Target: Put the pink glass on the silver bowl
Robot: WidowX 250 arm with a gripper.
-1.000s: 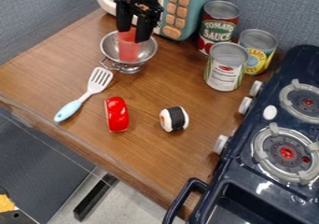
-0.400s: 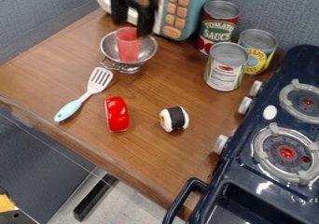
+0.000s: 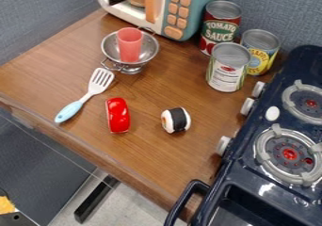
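Bench [image 3: 144, 93]: wood-topped; carries the items listed below.
Toy stove [image 3: 242, 164]: abuts the right edge of the bench.
Toy microwave [image 3: 195, 18]: at the back-left corner, against the wall.
Cans: grouped at the back edge near the stove. Red-labelled can [image 3: 220, 29] is rearmost; yellow-labelled can [image 3: 261, 55] is at its right; white-labelled can [image 3: 226, 74] is in front of both.
Silver footed bowl [image 3: 110, 46]: near the back-left corner, in front of the microwave, wire handles at its rim.
Slotted spatula [image 3: 85, 98]: between the bowl and the front edge, blue handle end toward that edge.
Pink glass [image 3: 129, 44]: inside the bowl, upright, mouth up and above the bowl rim; nothing grips it.
Glossy red toy [image 3: 117, 115]: near the front edge, right of the spatula.
Toy sushi roll [image 3: 176, 120]: well inboard of the front edge, between the red toy and the stove.
Gripper: opening cannot be told; the pink glass is free of it.
Step in hand: placement judged complete.
Next move: keep the arm clear. No regrasp appears necessary; contact with the tall glass could tip it.
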